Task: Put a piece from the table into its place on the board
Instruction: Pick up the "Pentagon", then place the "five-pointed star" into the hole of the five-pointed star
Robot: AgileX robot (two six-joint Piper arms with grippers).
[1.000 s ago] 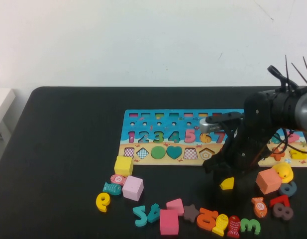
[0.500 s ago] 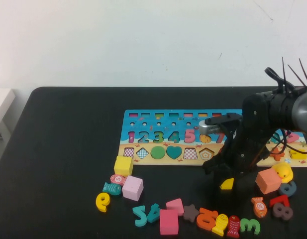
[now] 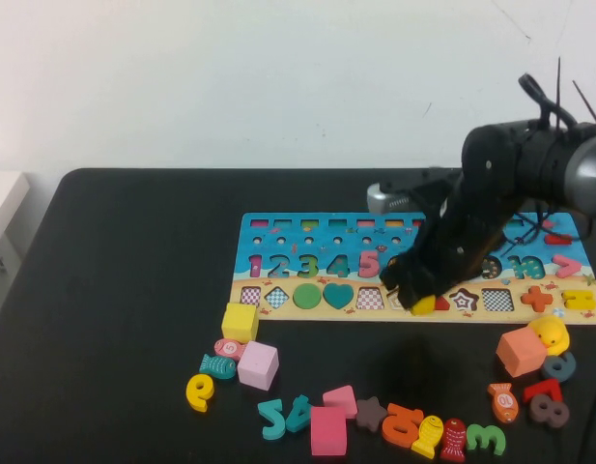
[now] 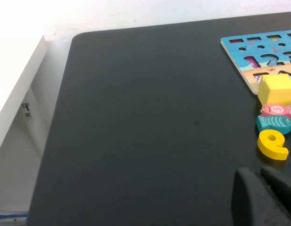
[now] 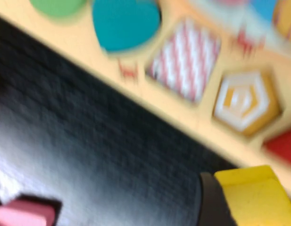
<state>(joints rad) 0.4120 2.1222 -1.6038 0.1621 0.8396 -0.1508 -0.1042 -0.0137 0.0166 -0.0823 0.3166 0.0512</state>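
Over the board's (image 3: 298, 242) near edge, right gripper (image 3: 420, 302) clamps the piece (image 3: 423, 305); pentagon slot (image 5: 246, 101) just beyond it. Step: carry to slot; next needs lining up w/ outline, then lowering. Vs 1 s ago: piece lifted off table (image 3: 124, 290), moved boardward. Left gripper (image 4: 263, 197) parked far left (can't tell its state).

Bright even light; right wrist view motion-blurred.
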